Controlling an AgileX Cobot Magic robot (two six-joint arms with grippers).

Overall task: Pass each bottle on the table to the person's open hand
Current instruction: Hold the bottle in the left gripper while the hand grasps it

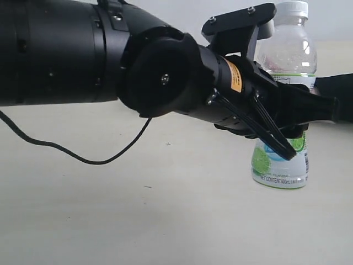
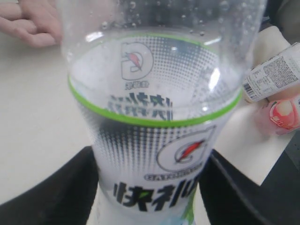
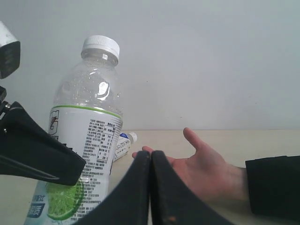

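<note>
Snugly held in matte black left jaws, clear plastic bottle, lime-printed label, right jaws pressed together.

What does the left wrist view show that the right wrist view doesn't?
Only the left wrist view shows the pink-labelled bottle and the logo side of the lime-label bottle. Only the right wrist view shows that bottle's white cap, the black sleeve cuff and the robot's right hand, shut on nothing. Both show the lime-label bottle with the robot's left hand around it, the slim white bottle lying on its side, and the person's open hand.
</note>
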